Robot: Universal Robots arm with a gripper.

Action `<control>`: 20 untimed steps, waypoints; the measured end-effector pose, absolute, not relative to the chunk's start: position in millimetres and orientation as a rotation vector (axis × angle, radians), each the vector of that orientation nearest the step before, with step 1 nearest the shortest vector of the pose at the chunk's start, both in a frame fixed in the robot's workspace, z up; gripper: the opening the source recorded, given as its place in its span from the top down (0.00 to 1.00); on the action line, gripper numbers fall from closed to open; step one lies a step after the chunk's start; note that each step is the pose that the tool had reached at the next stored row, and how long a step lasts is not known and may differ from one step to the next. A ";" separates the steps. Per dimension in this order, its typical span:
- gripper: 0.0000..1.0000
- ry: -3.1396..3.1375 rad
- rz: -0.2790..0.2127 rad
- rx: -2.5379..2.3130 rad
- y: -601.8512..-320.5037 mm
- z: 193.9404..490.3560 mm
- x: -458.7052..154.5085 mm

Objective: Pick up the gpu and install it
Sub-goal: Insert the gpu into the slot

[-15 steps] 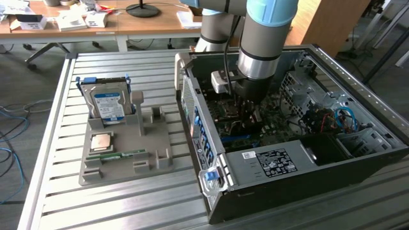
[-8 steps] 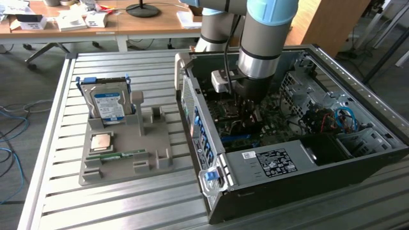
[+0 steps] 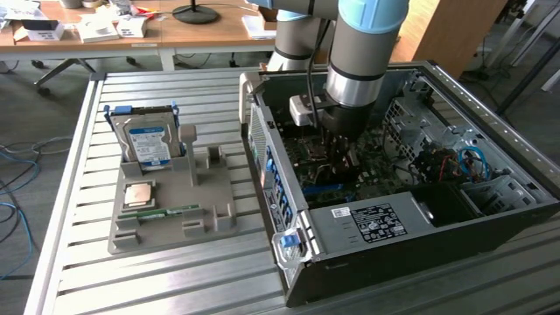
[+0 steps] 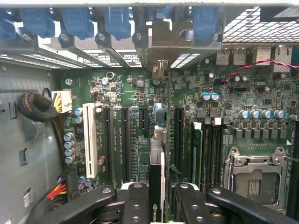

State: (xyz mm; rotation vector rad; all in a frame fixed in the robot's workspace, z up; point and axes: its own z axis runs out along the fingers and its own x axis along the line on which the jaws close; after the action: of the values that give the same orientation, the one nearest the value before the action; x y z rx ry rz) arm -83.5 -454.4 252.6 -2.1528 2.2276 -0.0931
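I have the arm reaching down into the open case (image 3: pixel 411 197) on the slatted desk (image 3: pixel 175 289). The tool (image 4: pixel 156 205) is clenched on the gpu (image 4: pixel 157 186): in the wrist view its two black fingers (image 4: pixel 135 205) flank the card on either side, and the card stands on edge between them, running away toward the rear slot openings. I can read a green logo on the near end of the card. Its silver bracket (image 4: pixel 163 44) sits at the far end, up against the row of blue slot clips (image 4: pixel 74 23) on the case's back wall.

The gpu sits over the motherboard (image 4: pixel 224 93), between the long black expansion slots (image 4: pixel 126 140) on one side and the slot (image 4: pixel 178 137) next to the memory sticks (image 4: pixel 198 154) on the other. I cannot tell from here whether its edge is fully seated in a slot or just above it. The empty processor socket (image 4: pixel 254 172) lies beyond the memory.

In the exterior view, the tool (image 3: pixel 345 147) is deep inside the case, over the board. On the exterior view's left, a grey holder (image 3: pixel 170 216) rests on the desk well apart from the case, carrying a hard drive (image 3: pixel 149 141) upright, a processor (image 3: pixel 140 195) lying flat and a green memory stick (image 3: pixel 162 212).
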 end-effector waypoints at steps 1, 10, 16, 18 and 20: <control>0.74 2.228 -0.093 -2.153 -454.4 252.7 -83.5; 0.74 2.226 -0.096 -2.152 -454.4 254.0 -83.5; 0.74 2.223 -0.102 -2.149 -454.4 254.0 -83.6; 0.74 2.222 -0.104 -2.148 -454.7 254.1 -83.6; 0.74 2.222 -0.104 -2.148 -455.5 254.1 -83.5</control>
State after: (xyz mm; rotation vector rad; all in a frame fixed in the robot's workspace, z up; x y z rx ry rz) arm -83.5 -455.5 254.1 -2.1477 2.2223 -0.1039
